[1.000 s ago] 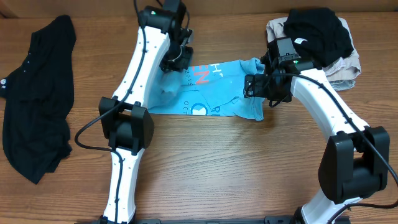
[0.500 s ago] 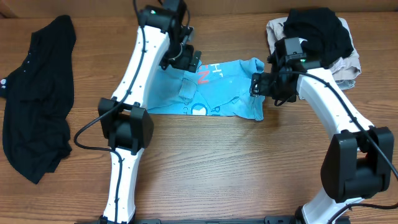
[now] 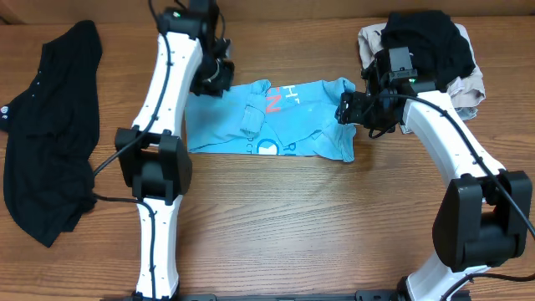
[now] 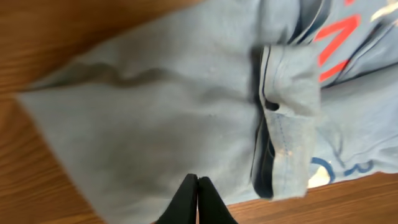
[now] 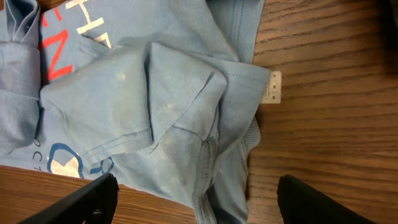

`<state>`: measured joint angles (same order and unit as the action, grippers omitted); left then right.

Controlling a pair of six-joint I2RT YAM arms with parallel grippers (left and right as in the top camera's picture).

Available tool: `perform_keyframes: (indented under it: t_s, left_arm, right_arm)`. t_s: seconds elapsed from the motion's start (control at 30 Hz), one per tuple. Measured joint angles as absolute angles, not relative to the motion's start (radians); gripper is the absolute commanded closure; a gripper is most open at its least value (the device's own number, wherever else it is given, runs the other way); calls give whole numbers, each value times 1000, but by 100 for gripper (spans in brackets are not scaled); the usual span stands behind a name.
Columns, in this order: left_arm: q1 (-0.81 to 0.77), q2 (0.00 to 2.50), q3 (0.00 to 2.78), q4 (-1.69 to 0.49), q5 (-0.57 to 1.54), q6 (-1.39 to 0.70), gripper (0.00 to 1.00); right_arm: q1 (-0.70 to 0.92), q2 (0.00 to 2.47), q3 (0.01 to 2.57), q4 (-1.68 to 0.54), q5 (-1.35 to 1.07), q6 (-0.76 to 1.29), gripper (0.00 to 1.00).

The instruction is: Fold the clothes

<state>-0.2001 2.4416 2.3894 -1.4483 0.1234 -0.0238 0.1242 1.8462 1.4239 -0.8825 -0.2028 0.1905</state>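
The blue T-shirt [image 3: 288, 125] lies rumpled on the tabletop [image 3: 292, 217]. Over its plain end the left gripper [image 4: 197, 199] has its jaws pressed together; over the sleeve end the right gripper [image 5: 199, 199] holds its jaws wide apart. A black shirt [image 3: 50, 125] lies far left.

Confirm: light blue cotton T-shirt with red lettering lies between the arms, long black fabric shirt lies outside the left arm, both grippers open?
Not quite: the left gripper is shut, fingers pressed together; the left wrist view shows it. Only the right gripper is open. The light blue T-shirt does lie between the arms, the long black shirt outside the left arm.
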Motion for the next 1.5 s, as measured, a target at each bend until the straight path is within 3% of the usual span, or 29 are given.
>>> perform_keyframes:
  t_s: [0.33,0.77,1.03,1.23,1.5]
  left_arm:
    - [-275,2442,2167,-1319,124,-24,96]
    - [-427,2442,2153,-1216,133,-24,96]
    - [-518,2442,2153,-1204,135,-24,96]
    - [-468,2442,2224,-1320,130,-24,96]
    - [-313,2436,2396,-1388,107,-15,77]
  right_arm:
    - [125,1846,1424,-883,-205,190,14]
    - [124,1846,1424,-890,-206,190,14]
    - [124,1846,1424,-897,-206,191,14]
    - [124,1846,1424,-867,-202,189,7]
    - [124,1855,1424,-731,-148,188,3]
